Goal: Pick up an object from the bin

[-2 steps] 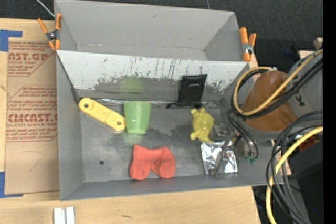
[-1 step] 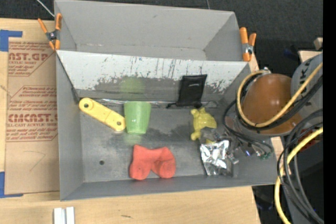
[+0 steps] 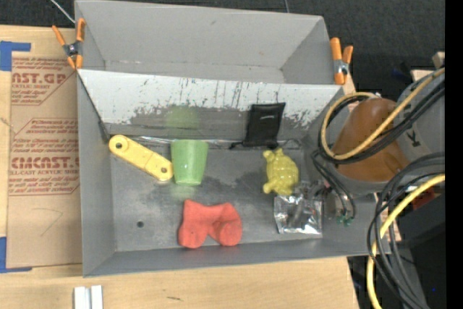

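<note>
Looped cables and the orange cover of the arm (image 3: 376,148) rise nearest the lens at the right; below them the gripper (image 3: 298,215) reaches down into the right front corner of the bin (image 3: 195,40), with a silvery, glinting foil packet on the floor to its left; whether its jaws stand open or closed I cannot tell.

Along the front lies a red soft lump (image 3: 210,224), well left of the gripper; just behind the gripper, close beside it, sits a yellow knobbly figure (image 3: 281,171); further left stand a green cup (image 3: 189,161) and, touching its base, a yellow flat handle (image 3: 141,157); a black block (image 3: 264,124) leans at the far wall.

By my reading this is the descent or the grasp itself, in the corner next to the yellow figure, the likeliest thing to be picked; the next move calls for a firm closing and a straight lift, clear of the right wall.
</note>
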